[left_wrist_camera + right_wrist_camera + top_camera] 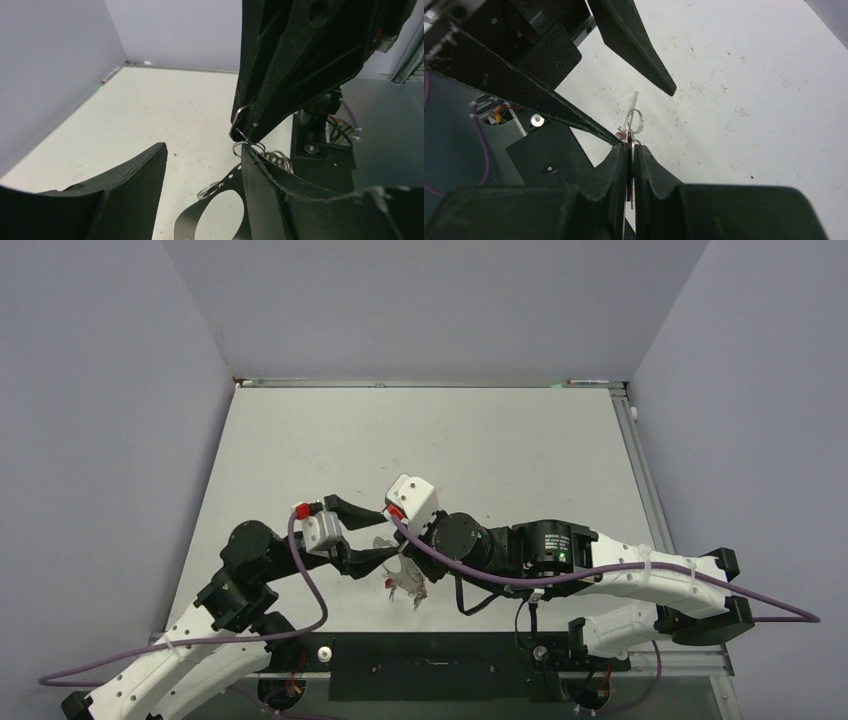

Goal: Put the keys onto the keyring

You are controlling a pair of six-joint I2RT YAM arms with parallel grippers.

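My right gripper (pixel 400 552) is shut on thin metal seen edge-on between its pads (pixel 630 165), with a bit of red beside it. In the left wrist view a thin grey wire, the keyring (pixel 236 121), curves out of its tip. Small silver split rings (pixel 248 148) and a bunch of keys (pixel 406 584) hang below it, one with a red head (pixel 390 583). A dark flat piece with an oval opening (pixel 186 222) hangs lowest. My left gripper (pixel 358 532) is open and empty; one finger's tip is at the bunch.
The pale table (pixel 480 440) stretches beyond both arms. A black base plate (pixel 430 672) lies along the near edge. Grey walls (pixel 100 390) enclose the left, back and right. The two grippers are almost touching.
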